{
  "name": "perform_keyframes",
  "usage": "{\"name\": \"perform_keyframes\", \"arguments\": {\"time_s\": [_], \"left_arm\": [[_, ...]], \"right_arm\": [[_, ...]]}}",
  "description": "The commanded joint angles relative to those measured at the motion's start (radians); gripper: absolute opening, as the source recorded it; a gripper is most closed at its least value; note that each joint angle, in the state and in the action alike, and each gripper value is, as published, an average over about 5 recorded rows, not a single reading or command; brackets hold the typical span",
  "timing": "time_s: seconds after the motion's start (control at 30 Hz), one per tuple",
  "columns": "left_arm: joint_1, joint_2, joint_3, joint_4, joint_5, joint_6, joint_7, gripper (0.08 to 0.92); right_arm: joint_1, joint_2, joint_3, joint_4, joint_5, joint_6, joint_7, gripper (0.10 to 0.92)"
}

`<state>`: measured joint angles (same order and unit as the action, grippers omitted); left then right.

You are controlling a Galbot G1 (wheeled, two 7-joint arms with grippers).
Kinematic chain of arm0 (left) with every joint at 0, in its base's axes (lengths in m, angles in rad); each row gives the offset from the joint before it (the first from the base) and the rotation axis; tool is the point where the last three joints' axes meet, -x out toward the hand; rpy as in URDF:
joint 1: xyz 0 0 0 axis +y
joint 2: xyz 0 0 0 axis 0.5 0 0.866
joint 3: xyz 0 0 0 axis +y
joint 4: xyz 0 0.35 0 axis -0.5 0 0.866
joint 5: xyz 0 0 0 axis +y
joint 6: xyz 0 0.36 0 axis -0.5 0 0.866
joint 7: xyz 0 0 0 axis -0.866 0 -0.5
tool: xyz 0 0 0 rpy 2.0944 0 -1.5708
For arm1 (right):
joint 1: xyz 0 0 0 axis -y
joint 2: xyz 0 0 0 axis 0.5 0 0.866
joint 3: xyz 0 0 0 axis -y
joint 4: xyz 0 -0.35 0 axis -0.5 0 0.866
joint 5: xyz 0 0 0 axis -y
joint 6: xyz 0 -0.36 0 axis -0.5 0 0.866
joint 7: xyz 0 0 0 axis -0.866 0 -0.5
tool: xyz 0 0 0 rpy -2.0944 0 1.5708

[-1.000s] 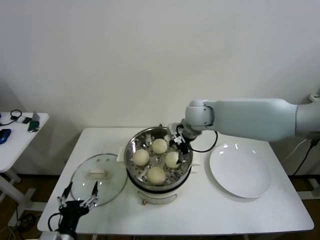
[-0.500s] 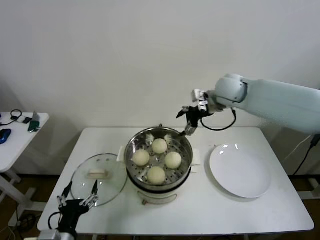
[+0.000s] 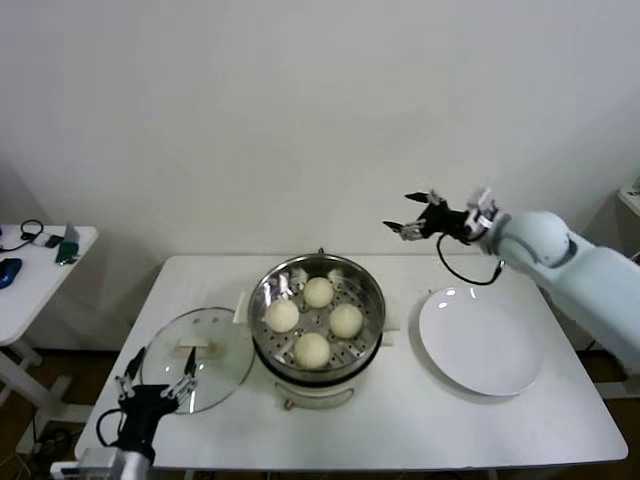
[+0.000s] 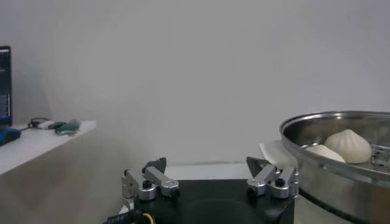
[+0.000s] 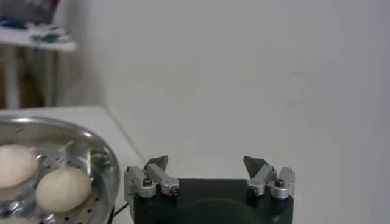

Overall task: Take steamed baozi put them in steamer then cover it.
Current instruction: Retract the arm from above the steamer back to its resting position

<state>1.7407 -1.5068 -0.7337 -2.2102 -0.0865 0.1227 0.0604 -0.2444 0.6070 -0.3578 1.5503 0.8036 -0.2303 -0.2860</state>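
**Four baozi loaded, lid next**

All four steamed baozi [image 3: 314, 320] sit on the perforated tray of the steamer [image 3: 316, 318] at the bench [image 3: 420, 420] centre. The glass cover [image 3: 197, 358] lies flat at the steamer's 9 o'clock, just beside it. The left pincer [image 3: 155, 378], fingers apart and empty, hovers at the cover's 7 o'clock edge. The right pincer [image 3: 440, 212], also apart and empty, hangs high above the white plate [image 3: 480, 340]. Likely best: grip the cream handle [image 3: 196, 348] squarely, lift level, centre over the rim.
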Motion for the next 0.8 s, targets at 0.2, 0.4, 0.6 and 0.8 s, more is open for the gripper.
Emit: {"name": "perform_keyframes", "arguments": {"time_s": [0.2,0.4,0.6,0.8], "left_arm": [[-0.075,0.086,0.017,0.088,0.149,-0.131,-0.052,0.823],[-0.042,0.163,0.013,0.157,0.364,-0.183,-0.128,0.823],[-0.026,0.210,0.004,0.195,0.678,-0.172,-0.259,0.823],[-0.061,0.203,0.010,0.300,1.127,-0.142,-0.357,0.823]], "right_arm": [[-1.280,0.261,1.205,0.146,-0.131,0.330,0.111,0.823],[-1.390,0.379,1.196,0.161,-0.198,0.449,0.105,0.823],[-1.433,0.466,1.127,0.153,-0.208,0.533,0.120,0.823],[-1.431,0.517,1.061,0.135,-0.205,0.609,0.132,0.823]]}}
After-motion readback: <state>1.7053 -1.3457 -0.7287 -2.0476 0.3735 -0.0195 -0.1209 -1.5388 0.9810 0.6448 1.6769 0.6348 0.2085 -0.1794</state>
